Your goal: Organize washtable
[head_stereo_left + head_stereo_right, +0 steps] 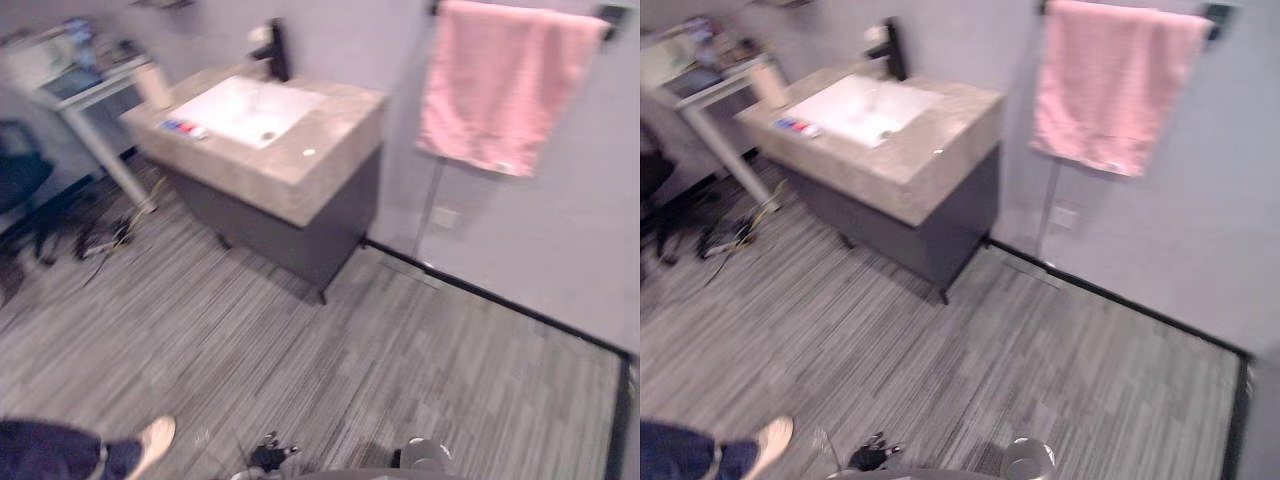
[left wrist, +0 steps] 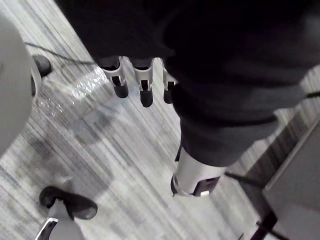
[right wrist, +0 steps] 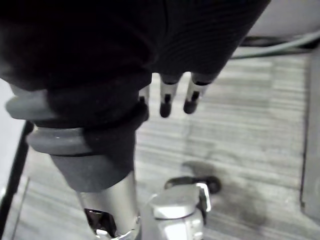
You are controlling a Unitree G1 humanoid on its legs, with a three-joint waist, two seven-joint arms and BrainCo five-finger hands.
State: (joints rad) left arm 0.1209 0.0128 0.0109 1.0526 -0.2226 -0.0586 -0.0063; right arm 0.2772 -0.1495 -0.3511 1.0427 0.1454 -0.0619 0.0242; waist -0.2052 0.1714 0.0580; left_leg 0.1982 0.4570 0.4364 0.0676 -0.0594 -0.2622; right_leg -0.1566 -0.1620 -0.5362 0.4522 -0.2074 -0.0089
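The counter (image 1: pixel 300 180) stands far off on the left, against the wall. It has a pale stone top and a dark cupboard under it. A white sink (image 1: pixel 245 108) is set into the top. A black tap (image 1: pixel 275 50) stands at the far side of the sink.

A small flat thing with red and blue on it (image 1: pixel 183 127) lies on the counter, just beside the near left edge of the sink. A tall pale cup (image 1: pixel 153 85) stands at the left end of the counter. A tiny white bit (image 1: pixel 309 152) lies on the stone to the right of the sink. It is too small to tell what it is.

A pink towel (image 1: pixel 500 85) hangs from a dark bar (image 1: pixel 610 12) on the far wall, to the right of the counter. A white table (image 1: pixel 95 95) with things on it stands left of the counter. A dark chair (image 1: pixel 20 170) is at the left edge.

The grey striped floor (image 1: pixel 400 350) lies between the robot and the counter. A person's pale shoe (image 1: pixel 152 440) shows at the near left.

The left robot hand (image 2: pixel 145 90) hangs over the floor. Its fingers are straight and side by side, and they hold nothing. The right robot hand (image 3: pixel 166 100) also hangs over the floor with straight fingers and holds nothing.
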